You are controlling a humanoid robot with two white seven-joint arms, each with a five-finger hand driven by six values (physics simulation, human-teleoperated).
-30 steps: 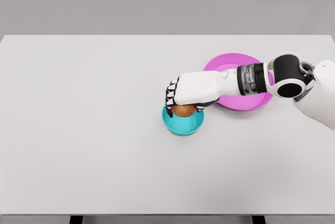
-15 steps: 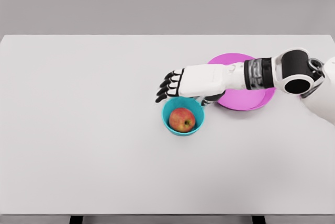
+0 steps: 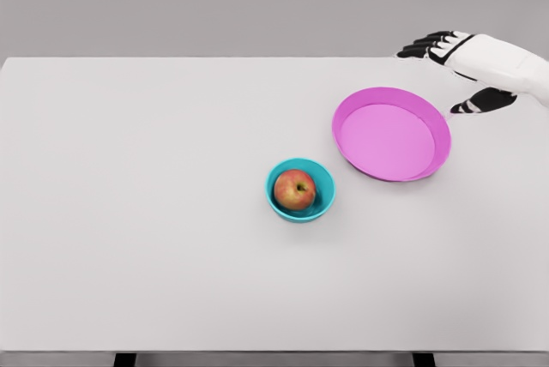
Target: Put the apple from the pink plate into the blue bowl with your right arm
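While the apple [image 3: 294, 189] fills the blue bowl [image 3: 323, 202], right hand [image 3: 467, 57] hovers open.

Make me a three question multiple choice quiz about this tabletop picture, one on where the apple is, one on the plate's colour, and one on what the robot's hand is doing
1. Where is the apple?
A. On the plate
B. In the blue bowl
C. In the hand

2. What colour is the plate?
A. Pink
B. Green
C. Yellow

3. What state is the right hand in?
A. Closed around the apple
B. Pressing on the bowl
C. Open and holding nothing

Answers:
1. B, the apple sits inside the bowl near the middle of the table.
2. A, the plate is pink, with nothing on it.
3. C, the hand is at the upper right, beyond the plate, with its fingers spread and nothing in them.
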